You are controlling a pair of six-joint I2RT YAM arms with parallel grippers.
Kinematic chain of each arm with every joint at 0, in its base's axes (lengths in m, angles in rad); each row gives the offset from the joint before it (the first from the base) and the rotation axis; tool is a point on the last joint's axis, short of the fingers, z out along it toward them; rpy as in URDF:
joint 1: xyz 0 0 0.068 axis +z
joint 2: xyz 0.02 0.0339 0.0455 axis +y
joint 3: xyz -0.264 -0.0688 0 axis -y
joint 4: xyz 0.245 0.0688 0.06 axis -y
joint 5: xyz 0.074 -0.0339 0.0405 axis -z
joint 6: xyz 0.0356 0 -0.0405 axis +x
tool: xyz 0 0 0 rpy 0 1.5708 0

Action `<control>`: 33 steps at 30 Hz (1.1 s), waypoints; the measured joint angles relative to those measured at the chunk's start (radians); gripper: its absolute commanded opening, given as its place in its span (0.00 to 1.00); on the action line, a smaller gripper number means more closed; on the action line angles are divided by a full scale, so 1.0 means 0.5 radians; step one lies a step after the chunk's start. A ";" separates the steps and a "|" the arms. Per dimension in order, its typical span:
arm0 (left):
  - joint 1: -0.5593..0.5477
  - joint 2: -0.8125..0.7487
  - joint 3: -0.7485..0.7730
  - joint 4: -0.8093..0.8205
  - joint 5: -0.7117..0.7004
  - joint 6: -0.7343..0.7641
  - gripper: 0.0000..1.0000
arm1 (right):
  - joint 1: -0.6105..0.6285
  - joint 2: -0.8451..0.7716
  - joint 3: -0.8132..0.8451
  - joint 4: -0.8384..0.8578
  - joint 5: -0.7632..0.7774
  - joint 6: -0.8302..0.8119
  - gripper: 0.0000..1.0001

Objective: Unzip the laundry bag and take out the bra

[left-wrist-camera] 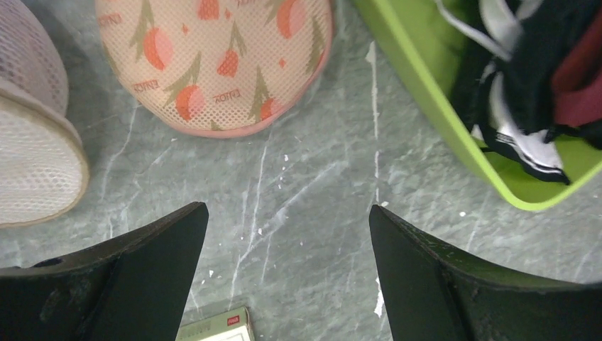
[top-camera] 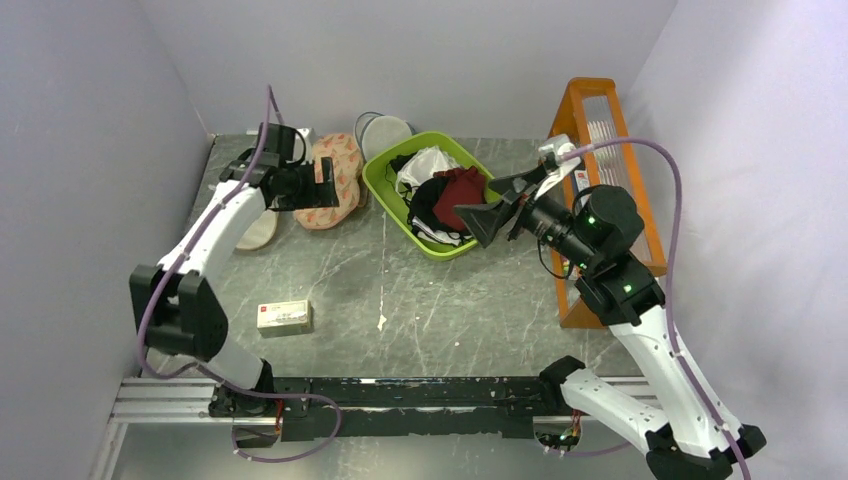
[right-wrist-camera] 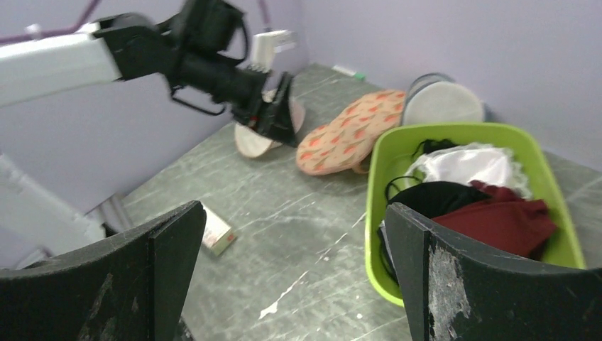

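Observation:
The laundry bag, peach-pink with orange-red flowers, lies shut on the table left of the green basket. It also shows in the left wrist view and the right wrist view. My left gripper is open and empty, hovering well above the table by the bag's near edge; its fingers frame bare table below the bag. My right gripper is open and empty, raised beside the basket's right side, its fingers pointing toward the left arm. No cream-white bra shows.
The green basket holds black, white and dark red garments. A round beige pouch lies left of the bag, a round white mesh pouch behind it. A small box lies near front left. An orange rack stands right.

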 measured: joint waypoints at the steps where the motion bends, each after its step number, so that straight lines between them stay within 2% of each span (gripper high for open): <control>1: 0.000 0.057 -0.007 0.010 -0.002 -0.001 0.96 | 0.000 0.021 -0.003 0.000 -0.057 0.010 1.00; 9: 0.018 0.448 -0.008 0.212 0.002 -0.044 0.95 | -0.002 0.126 -0.085 -0.084 -0.452 0.076 1.00; 18: 0.099 0.835 -0.014 0.520 0.145 -0.123 0.96 | -0.002 0.085 -0.120 -0.214 -0.569 0.066 1.00; 22: 0.108 0.799 -0.209 0.703 0.253 -0.205 0.95 | 0.000 0.011 -0.230 -0.192 -0.533 0.073 1.00; 27: 0.103 0.604 -0.556 0.974 0.390 -0.343 0.96 | 0.000 -0.041 -0.409 -0.090 -0.443 0.118 1.00; 33: 0.056 0.309 -1.006 1.218 0.587 -0.560 0.96 | 0.019 0.067 -0.497 -0.043 -0.367 0.163 1.00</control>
